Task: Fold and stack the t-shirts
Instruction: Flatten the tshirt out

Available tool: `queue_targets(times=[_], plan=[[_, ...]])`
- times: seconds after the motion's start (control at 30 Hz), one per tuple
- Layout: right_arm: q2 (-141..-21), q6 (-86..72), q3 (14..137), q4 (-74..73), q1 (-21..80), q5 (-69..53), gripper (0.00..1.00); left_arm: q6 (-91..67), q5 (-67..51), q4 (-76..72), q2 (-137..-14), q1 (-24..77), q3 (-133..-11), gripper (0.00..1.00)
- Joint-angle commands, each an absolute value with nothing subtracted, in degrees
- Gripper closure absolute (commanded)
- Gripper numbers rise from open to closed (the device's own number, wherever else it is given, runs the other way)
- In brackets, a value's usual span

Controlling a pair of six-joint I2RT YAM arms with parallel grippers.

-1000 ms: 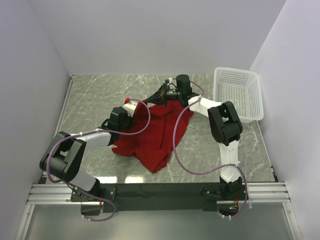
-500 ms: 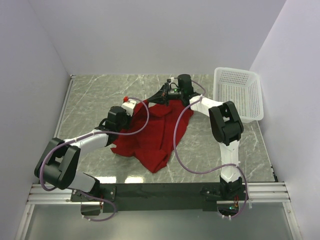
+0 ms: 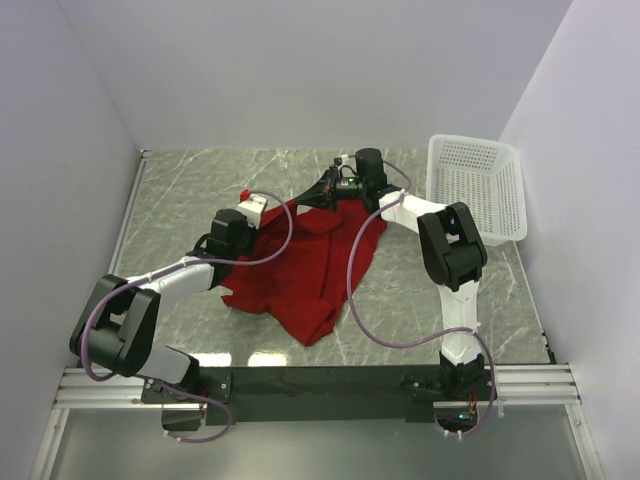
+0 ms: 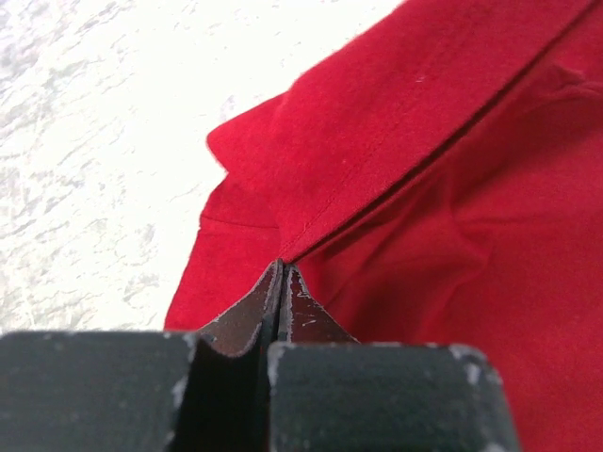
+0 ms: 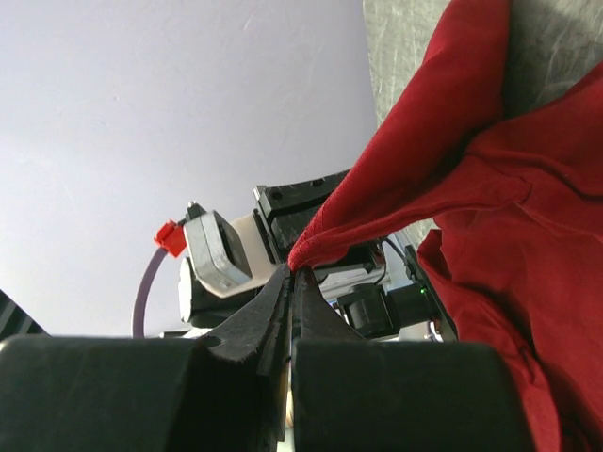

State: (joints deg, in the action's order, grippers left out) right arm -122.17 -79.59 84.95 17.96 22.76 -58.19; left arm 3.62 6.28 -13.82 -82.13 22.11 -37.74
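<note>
plain pale lilac walls [image 3: 300, 70], grey marbled tabletop [image 3: 180, 190], metal rail [image 3: 100, 385] along near edge

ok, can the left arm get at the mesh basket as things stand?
Probably not: the mesh basket sits far right, beyond the right arm, and the left gripper is shut on the red t-shirt.

Left tool [image 4: 281, 271] and right tool [image 5: 292, 273], jaws tight together.

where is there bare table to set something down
Bare grey marble table runs between the left wall and the deep red cloth t-shirt, and front right, nearer than the white mesh plastic basket. The middle is crowded: left gripper and right gripper pinch the shirt.
</note>
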Motion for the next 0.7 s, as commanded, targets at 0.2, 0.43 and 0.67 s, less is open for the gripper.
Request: queue_targets(times=[0.2,0.43,0.67], plan=[[-118.74,-77.43,85.08,18.02,22.41,-58.80,1.00,3.08,4.13,-14.59,-75.77,20.13,-38.50,0.99],[-119.09,-76.55,85.17,17.58,22.59,-58.71,1.00,2.90,0.97,-12.83,-68.65,17.93,-37.18,0.99],[-118.83,-75.06,85.60,16.71,22.67,-58.71,0.94,1.23,-1.14,-10.55,-64.96,15.38,-36.74,0.99]])
